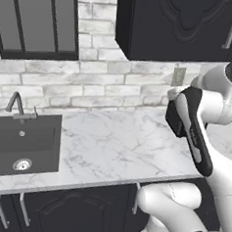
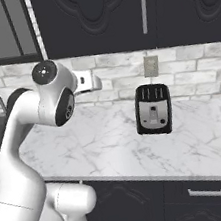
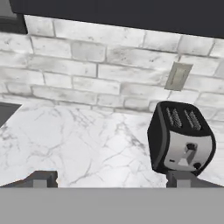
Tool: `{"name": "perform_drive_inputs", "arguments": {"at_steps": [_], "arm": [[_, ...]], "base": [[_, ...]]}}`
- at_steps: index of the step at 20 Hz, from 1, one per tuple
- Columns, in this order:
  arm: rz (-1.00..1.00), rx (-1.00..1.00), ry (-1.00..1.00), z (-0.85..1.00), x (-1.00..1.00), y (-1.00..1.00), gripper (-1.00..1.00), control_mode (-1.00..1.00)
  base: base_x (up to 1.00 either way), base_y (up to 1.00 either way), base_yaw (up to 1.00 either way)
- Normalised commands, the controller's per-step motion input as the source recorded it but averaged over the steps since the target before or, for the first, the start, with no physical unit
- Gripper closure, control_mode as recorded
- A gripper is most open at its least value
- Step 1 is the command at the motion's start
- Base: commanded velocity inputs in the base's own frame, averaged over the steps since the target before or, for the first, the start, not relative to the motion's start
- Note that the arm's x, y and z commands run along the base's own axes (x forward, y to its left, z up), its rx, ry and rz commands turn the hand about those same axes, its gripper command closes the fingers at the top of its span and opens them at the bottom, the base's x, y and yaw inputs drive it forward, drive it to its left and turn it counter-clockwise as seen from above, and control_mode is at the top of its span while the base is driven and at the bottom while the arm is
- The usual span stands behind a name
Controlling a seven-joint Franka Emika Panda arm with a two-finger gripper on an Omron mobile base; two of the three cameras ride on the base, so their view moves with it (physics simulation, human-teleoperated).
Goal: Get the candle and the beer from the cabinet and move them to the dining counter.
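Black carved cabinet [image 2: 117, 10]; grey-veined white marble worktop [image 2: 102, 144]; black-and-silver toaster [image 2: 153, 109]

Arm [image 2: 22, 146]: glossy white rounded segments, dark joint bands, round dark cap with ring at 12 o'clock; dark square finger tips [image 3: 43, 178].

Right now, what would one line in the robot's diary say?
stage: cabinet not yet opened | gripper: open, empty | black carved-door wall cabinet: closed | black two-slot toaster: on marble worktop

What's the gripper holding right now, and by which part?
Nothing. The gripper is open, fingertips wide apart over the bare marble worktop, toaster beyond.
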Motion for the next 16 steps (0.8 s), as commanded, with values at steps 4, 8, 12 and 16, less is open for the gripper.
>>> {"name": "perform_drive_inputs", "arguments": {"at_steps": [4, 8, 12, 16], "arm": [[0.00, 0.00, -0.30, 0.20, -0.03, -0.29, -1.00, -1.00], [0.00, 0.00, -0.26, 0.14, 0.00, -0.21, -1.00, -1.00], [-0.01, 0.00, -0.24, 0.24, 0.00, -0.14, -1.00, -1.00], [0.00, 0.00, -0.25, 0.29, 0.00, -0.18, -1.00, -1.00]], "base": [[0.00, 0.00, 0.00], [0.00, 0.00, 0.00], [0.00, 0.00, 0.00], [0.00, 0.00, 0.00]]}}
